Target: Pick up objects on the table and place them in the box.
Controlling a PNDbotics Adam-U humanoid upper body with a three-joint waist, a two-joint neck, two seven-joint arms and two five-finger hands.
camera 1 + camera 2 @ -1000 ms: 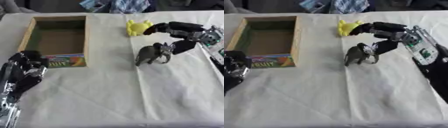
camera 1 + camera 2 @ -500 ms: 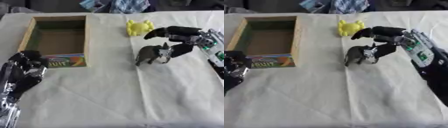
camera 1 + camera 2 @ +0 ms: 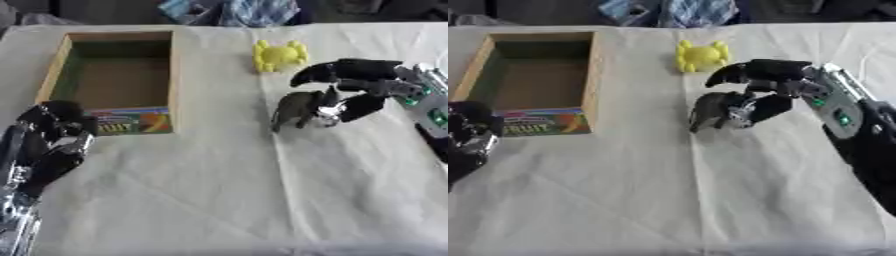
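Observation:
A grey elephant toy (image 3: pixel 297 108) stands on the white cloth right of centre. My right hand (image 3: pixel 363 87) reaches in from the right, its fingers arched over the toy's back and its thumb against the toy's head. A yellow toy (image 3: pixel 279 55) lies farther back, just above that hand. The wooden box (image 3: pixel 116 80) sits at the back left, with nothing visible inside and a colourful label on its near wall. My left hand (image 3: pixel 51 145) rests at the lower left in front of the box, fingers curled and holding nothing.
The white cloth (image 3: pixel 227 200) covers the table, with a wide stretch of it in front. Blue and patterned fabric (image 3: pixel 236 11) lies beyond the far edge.
My right hand has moved left and down onto the elephant, its fingers still open around it. The left hand has stayed put.

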